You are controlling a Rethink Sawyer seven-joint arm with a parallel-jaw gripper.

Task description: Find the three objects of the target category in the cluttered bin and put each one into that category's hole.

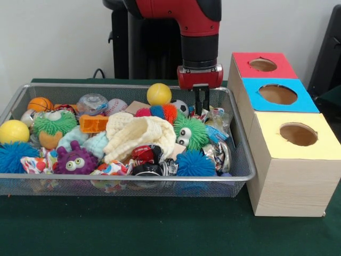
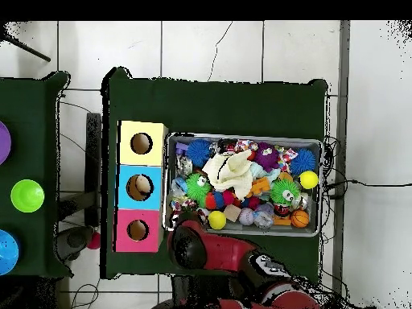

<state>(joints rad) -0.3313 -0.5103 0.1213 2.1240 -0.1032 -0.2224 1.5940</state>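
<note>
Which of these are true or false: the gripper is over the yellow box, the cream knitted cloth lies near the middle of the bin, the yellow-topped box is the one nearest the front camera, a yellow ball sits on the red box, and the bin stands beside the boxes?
1. The gripper is over the yellow-topped box. False: it hangs over the far right part of the bin.
2. The cream knitted cloth lies near the middle of the bin. True.
3. The yellow-topped box is the nearest of the three in the front view. True.
4. A yellow ball sits on the red-topped box. False: it lies in the bin, at its far side.
5. The bin stands beside the boxes. True.
</note>
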